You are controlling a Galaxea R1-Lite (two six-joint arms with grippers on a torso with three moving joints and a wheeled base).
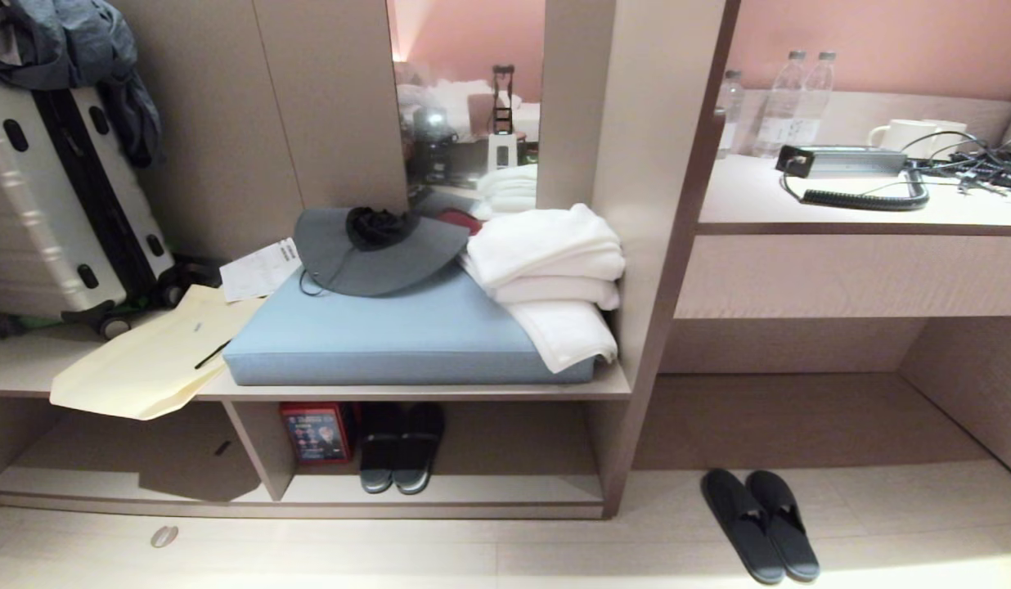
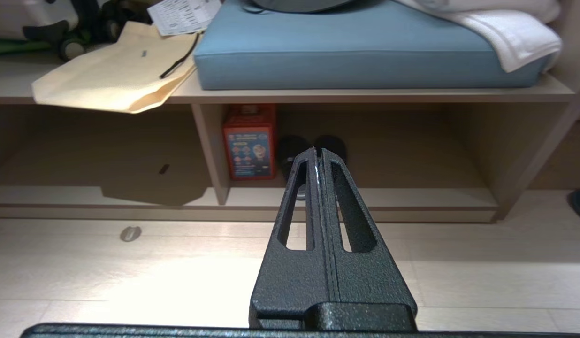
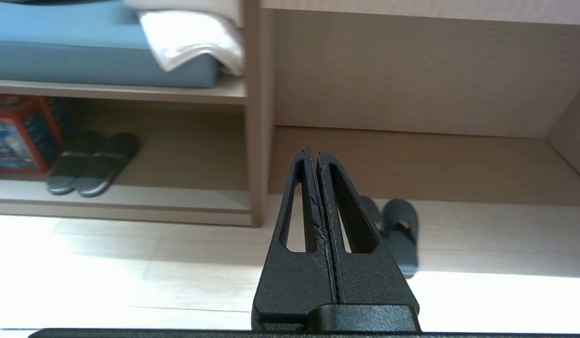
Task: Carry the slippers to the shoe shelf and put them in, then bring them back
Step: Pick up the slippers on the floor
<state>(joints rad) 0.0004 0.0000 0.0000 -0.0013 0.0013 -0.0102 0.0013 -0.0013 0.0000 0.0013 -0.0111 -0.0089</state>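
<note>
The slippers (image 1: 760, 523) lie side by side on the floor, in front of the desk recess and to the right of the shoe shelf (image 1: 440, 489). The right gripper (image 3: 315, 152) hangs clenched and empty above the floor, the pair just beyond its tips. The left gripper (image 2: 317, 150), also clenched and empty, points at the shelf.
</note>
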